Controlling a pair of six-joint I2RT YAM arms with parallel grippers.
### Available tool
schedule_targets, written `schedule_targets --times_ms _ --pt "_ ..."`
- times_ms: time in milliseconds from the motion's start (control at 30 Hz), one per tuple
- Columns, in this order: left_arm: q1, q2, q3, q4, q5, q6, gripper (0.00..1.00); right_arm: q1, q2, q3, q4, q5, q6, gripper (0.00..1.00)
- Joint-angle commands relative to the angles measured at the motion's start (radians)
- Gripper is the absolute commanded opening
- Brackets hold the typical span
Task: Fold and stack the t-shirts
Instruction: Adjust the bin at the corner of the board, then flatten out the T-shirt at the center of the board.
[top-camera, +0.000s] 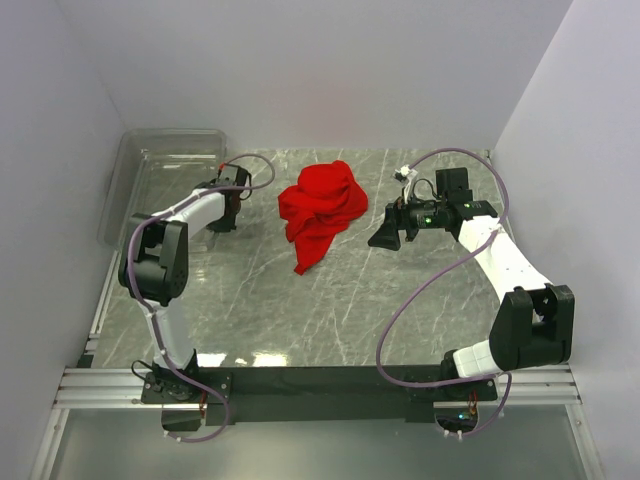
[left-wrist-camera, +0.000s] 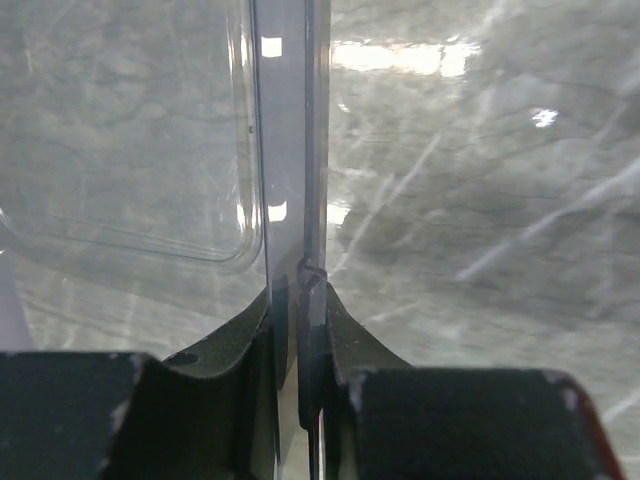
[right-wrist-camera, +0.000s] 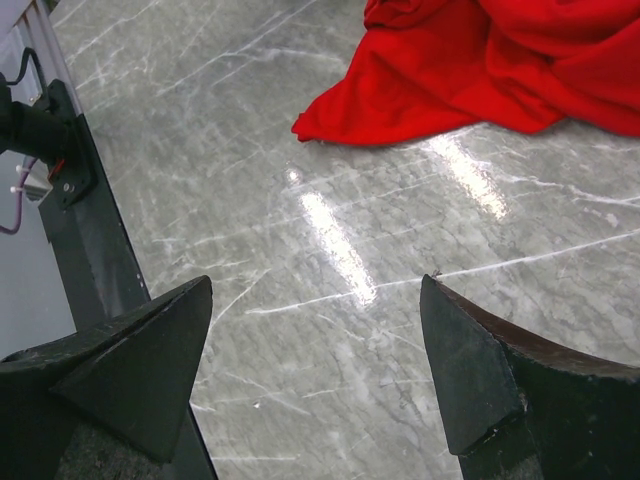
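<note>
Bright, even light falls from overhead. The table (top-camera: 340, 300) shines it back in white streaks, harshest under the right wrist camera. Shadows are soft and short. Through the clear bin (left-wrist-camera: 285, 150) the left wrist view goes hazy, and the left gripper (left-wrist-camera: 298, 305) up close is blurred and dark.

Soft, matt red cloth in the t-shirt (top-camera: 322, 208), glossy grey veined stone-look on the table (top-camera: 350, 300) under it, smooth clear plastic in the bin (top-camera: 160, 175) to its left.
</note>
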Motion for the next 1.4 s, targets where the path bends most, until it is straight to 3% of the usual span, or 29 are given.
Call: schedule_targets --times_ms 0,33,67,167,400,533,567,733,867,1000,1200,1367 --pt "0.014 -0.057 -0.027 -0.010 -0.035 0.087 0.25 0.005 -0.022 0.016 0.021 -0.014 -0.002 0.90" --pt "0.014 -0.069 -0.032 -0.007 -0.037 0.089 0.31 0.005 -0.023 0.014 0.018 -0.014 -0.005 0.90" --pt "0.014 -0.094 -0.035 -0.004 -0.037 0.087 0.44 0.005 -0.023 0.016 0.010 -0.012 -0.010 0.90" --pt "0.014 -0.155 -0.046 0.009 -0.026 0.086 0.61 0.005 -0.026 0.023 -0.008 -0.001 -0.036 0.91" --pt "-0.035 -0.380 -0.053 0.006 0.041 0.049 0.80 0.003 -0.043 0.072 -0.089 0.061 -0.154 0.91" --pt "-0.074 -0.540 -0.105 0.087 0.197 -0.070 0.93 0.003 -0.062 0.066 -0.099 0.136 -0.228 0.94" --pt "-0.074 -0.590 -0.128 0.125 0.301 -0.098 0.99 0.002 -0.068 0.054 -0.070 0.143 -0.251 0.95" --pt "-0.074 -0.591 -0.208 0.340 0.562 -0.229 0.99 -0.001 -0.056 0.011 -0.030 0.130 -0.307 0.98" --pt "-0.075 -0.409 -0.129 0.371 0.693 -0.264 0.88 0.000 -0.034 0.035 -0.011 0.146 -0.323 0.98" --pt "-0.077 -0.252 -0.023 0.388 0.785 -0.252 0.85 0.000 -0.020 0.077 -0.014 0.141 -0.297 0.98" --pt "-0.101 -0.070 0.126 0.368 0.816 -0.145 0.83 -0.003 -0.022 0.077 -0.034 0.157 -0.298 0.98" --pt "-0.118 0.009 0.192 0.345 0.727 0.019 0.83 -0.006 -0.020 0.079 -0.048 0.140 -0.278 0.98"
